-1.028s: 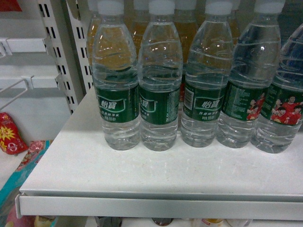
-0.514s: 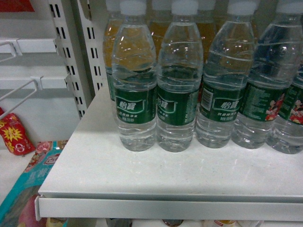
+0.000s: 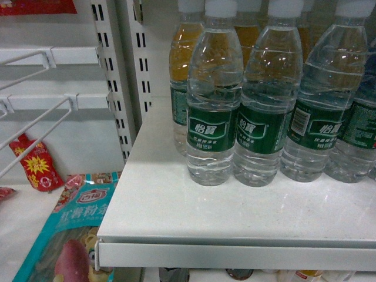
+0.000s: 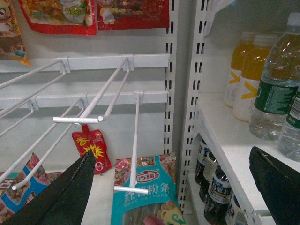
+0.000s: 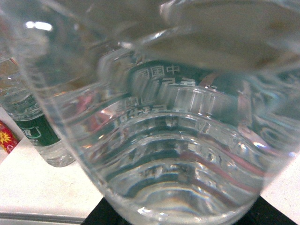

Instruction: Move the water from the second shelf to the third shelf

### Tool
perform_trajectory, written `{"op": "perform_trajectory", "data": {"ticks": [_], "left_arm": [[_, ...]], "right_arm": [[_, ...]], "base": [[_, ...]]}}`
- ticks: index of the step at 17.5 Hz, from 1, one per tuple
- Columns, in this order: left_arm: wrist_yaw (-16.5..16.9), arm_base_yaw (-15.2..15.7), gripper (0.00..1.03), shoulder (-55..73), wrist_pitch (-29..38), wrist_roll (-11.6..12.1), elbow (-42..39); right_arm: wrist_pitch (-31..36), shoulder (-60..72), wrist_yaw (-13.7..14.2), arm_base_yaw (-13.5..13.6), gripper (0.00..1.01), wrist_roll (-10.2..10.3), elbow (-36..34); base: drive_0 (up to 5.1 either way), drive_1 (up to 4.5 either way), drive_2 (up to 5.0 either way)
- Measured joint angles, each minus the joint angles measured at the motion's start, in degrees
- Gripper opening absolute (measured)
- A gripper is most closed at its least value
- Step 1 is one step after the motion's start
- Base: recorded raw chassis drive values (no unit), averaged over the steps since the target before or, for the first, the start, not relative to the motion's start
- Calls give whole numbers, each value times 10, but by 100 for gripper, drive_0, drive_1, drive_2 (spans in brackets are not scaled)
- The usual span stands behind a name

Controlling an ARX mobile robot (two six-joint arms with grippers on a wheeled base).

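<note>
A row of water bottles [image 3: 212, 100] was seen standing upright on the white shelf [image 3: 194, 205], near its back, their shoulders touching. Behind the leftmost one, another water bottle stood in front of orange drink bottles. To the left of the shelf, wire hooks [image 3: 35, 117] jutted out, with a red sachet [image 3: 35, 164] hanging below them and a teal snack bag [image 3: 70, 229] lower still.

In the left wrist view, the left tool [image 4: 173, 187] was held wide apart, nothing between its dark fingers [image 4: 61, 197], just left of the shelf's front edge; dark bottles [image 4: 215, 192] were seen under the shelf.

The right wrist view was filled by one water bottle [image 5: 164, 140], very close, with dark tool parts visible only at its base; whether the right tool was gripping it could not be told.
</note>
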Motion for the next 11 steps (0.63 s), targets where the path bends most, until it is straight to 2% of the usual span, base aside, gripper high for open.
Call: {"op": "perform_trajectory", "data": {"ticks": [2, 4, 6, 9, 11], "left_arm": [[0, 0, 98, 0, 0, 0, 0], [0, 0, 98, 0, 0, 0, 0], [0, 0, 98, 0, 0, 0, 0], [0, 0, 98, 0, 0, 0, 0], [0, 0, 98, 0, 0, 0, 0]], "right_arm": [[3, 0, 1, 0, 38, 0, 0], [37, -3, 43, 17, 38, 23, -8], [14, -26, 40, 16, 38, 44, -8], [-2, -51, 19, 9, 38, 46, -15], [-12, -57, 12, 14, 37, 40, -29]], "base": [[0, 0, 0], [0, 0, 0], [0, 0, 0], [0, 0, 0], [0, 0, 0]]}}
